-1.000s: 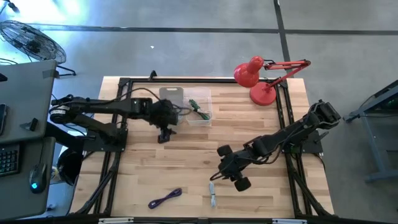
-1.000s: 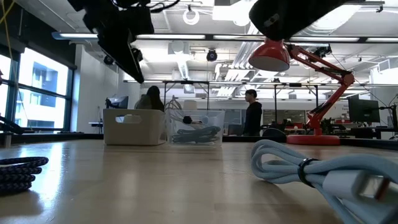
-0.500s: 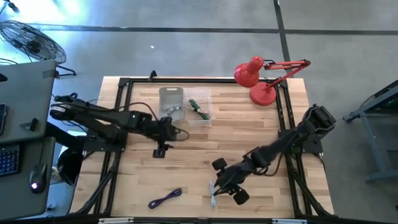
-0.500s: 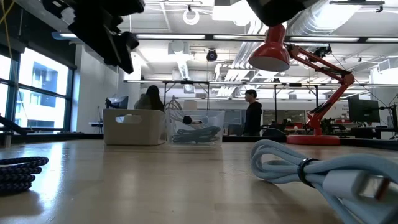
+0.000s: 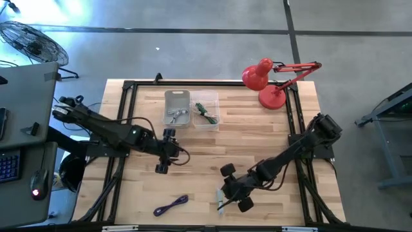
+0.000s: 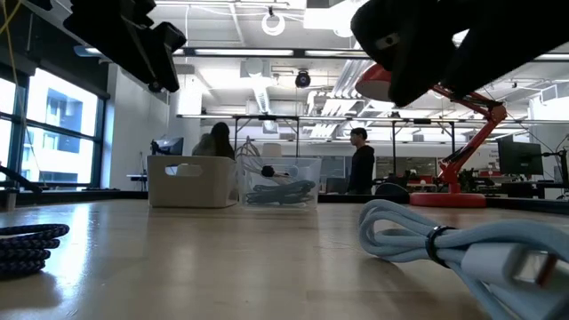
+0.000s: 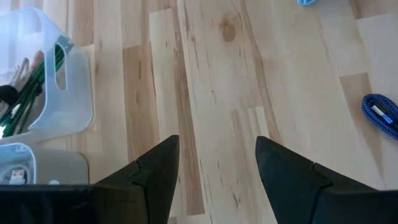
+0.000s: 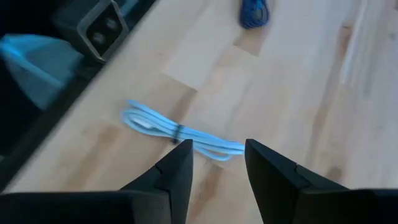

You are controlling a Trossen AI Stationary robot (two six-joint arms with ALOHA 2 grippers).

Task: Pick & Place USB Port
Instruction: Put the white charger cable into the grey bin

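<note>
A light-blue coiled USB cable [image 5: 219,205] lies on the wooden table near its front edge; it also shows in the low view [image 6: 444,242] and the right wrist view [image 8: 180,132]. My right gripper [image 5: 226,192] hovers just over it, open and empty [image 8: 217,152]. A dark blue braided cable [image 5: 170,205] lies to its left, also in the left wrist view [image 7: 380,115]. My left gripper [image 5: 161,165] is open and empty [image 7: 214,168] above the bare table's middle left. A white bin [image 5: 177,107] and a clear bin [image 5: 207,111] holding cables stand at the far middle.
A red desk lamp [image 5: 267,80] stands at the far right corner. Black frame rails [image 5: 126,129] run along the table's left, right and far sides. People show in the room beyond the table [image 6: 363,164]. Bare wood lies between the two grippers.
My left gripper has drawn back from the bins toward the table's near edge. My right gripper has moved toward the near edge and the left, down toward the light-blue cable. Both cables lie where they were.
</note>
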